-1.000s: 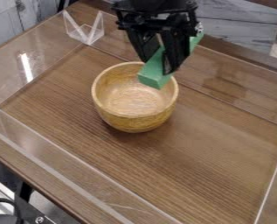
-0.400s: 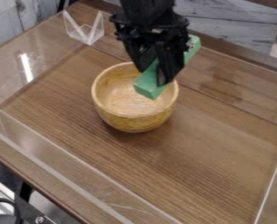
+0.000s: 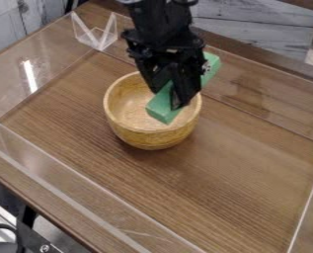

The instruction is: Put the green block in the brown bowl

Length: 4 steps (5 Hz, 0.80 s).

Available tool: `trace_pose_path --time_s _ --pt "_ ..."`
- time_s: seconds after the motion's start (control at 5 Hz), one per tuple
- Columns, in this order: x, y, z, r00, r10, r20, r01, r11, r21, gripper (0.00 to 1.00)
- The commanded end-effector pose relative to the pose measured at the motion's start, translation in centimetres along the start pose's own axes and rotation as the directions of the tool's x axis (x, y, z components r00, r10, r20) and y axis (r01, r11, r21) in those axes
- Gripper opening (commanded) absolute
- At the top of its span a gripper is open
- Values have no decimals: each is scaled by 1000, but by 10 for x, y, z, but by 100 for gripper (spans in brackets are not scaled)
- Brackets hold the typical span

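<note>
The brown bowl (image 3: 135,132) stands near the middle of the wooden table, a round light wood bowl with a deep hollow. My black gripper (image 3: 171,87) hangs over the bowl's right half, shut on the green block (image 3: 168,100). The block is a bright green bar held tilted, its lower end dipping inside the bowl's rim and its upper end (image 3: 211,65) sticking out to the upper right behind the fingers. The fingers hide the block's middle.
A clear plastic wall (image 3: 66,212) frames the wooden table (image 3: 225,178) along its front and sides. A small clear stand (image 3: 96,35) sits at the back left. The table's left edge drops off at the lower left.
My gripper has moved left and down with the green block, from over the bowl's right rim to above its hollow. The block's lower end now sits lower inside the bowl.
</note>
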State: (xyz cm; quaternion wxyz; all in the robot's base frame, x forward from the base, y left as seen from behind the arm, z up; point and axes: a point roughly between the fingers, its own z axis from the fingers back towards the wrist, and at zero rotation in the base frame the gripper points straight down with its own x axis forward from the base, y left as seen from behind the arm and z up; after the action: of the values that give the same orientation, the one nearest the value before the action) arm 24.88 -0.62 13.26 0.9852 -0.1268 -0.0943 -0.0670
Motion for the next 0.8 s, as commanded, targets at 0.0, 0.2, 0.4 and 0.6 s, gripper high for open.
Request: trace_pose_path --time_s 0.0,0.2,0.4,0.6 --pt "5 6 3 999 -13 30 12 1000 21 0" --pt "3 11 -1 1000 -14 26 13 1000 27 0" --pt "3 15 -6 1000 -15 23 14 999 33 0" --pt "3 19 -10 1000 -15 20 14 999 39 0"
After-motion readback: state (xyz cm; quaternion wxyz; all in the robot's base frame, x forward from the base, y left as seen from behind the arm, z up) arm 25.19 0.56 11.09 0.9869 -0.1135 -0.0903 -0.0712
